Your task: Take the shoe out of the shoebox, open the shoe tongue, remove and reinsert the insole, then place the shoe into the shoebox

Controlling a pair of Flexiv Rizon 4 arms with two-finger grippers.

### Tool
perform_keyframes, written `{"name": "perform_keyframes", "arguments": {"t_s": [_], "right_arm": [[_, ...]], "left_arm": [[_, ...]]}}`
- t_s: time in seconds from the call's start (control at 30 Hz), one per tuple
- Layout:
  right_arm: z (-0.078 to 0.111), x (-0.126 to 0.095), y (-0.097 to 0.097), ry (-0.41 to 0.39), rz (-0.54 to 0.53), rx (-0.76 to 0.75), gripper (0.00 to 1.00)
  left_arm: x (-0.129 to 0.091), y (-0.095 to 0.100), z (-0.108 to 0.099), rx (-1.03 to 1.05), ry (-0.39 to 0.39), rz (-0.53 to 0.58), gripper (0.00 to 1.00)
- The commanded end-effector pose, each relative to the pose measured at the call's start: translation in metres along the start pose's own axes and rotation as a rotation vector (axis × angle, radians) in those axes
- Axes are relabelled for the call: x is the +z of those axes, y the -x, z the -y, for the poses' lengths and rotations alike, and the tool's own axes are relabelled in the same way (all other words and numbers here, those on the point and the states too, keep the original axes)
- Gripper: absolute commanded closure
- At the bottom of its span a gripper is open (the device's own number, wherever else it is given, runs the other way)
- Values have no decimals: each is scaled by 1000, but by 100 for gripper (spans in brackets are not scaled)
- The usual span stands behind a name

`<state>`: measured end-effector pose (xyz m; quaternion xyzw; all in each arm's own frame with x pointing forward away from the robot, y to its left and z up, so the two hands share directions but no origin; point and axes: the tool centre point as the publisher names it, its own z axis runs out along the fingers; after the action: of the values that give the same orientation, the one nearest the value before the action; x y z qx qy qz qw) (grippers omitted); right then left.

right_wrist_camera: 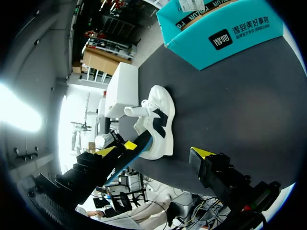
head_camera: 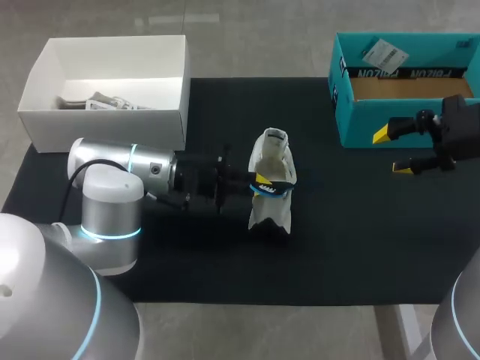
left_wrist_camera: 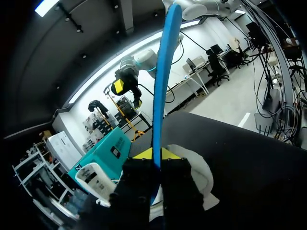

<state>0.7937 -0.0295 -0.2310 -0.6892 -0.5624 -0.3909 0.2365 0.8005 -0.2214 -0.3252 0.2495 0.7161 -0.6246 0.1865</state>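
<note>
**Left gripper pinching the insole with nobody holding the shoe, sketchy?**

The left arm (head_camera: 112,195) is reaching in sideways, with the left gripper (head_camera: 260,184) squeezing the blue insole (left_wrist_camera: 162,81) right at the white shoe (head_camera: 271,161). The shoe is sitting mid-table on the black mat (head_camera: 352,247), outside both boxes. The right gripper (head_camera: 392,152) is hanging spread and empty by the shoebox. I'm guessing the insole isn't going to drag or tip the unbraced shoe.

The white box (head_camera: 105,127) is holding pale packing bits (head_camera: 94,103). The teal shoebox (head_camera: 360,124) is showing just bare cardboard floor.

The left claw (left_wrist_camera: 156,154) pinches the blue insole (left_wrist_camera: 165,72) between both yellow tips, and the insole runs edge-on toward twelve o'clock. The white shoe (left_wrist_camera: 204,182) lies under the claw on the black worktop (left_wrist_camera: 249,143). The teal shoebox (left_wrist_camera: 98,155) stands at eight o'clock.
</note>
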Motion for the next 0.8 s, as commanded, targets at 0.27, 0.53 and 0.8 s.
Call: {"name": "perform_keyframes", "arguments": {"t_s": [0.27,0.53,0.8], "right_arm": [[1,0,-1,1,4,2,0],[1,0,-1,1,4,2,0],[1,0,-1,1,4,2,0]], "left_arm": [[10,4,-22,15,38,-10,100],[9,6,-25,-8,56,-12,100],[-2,9,-1,-6,37,-6,53]]}}
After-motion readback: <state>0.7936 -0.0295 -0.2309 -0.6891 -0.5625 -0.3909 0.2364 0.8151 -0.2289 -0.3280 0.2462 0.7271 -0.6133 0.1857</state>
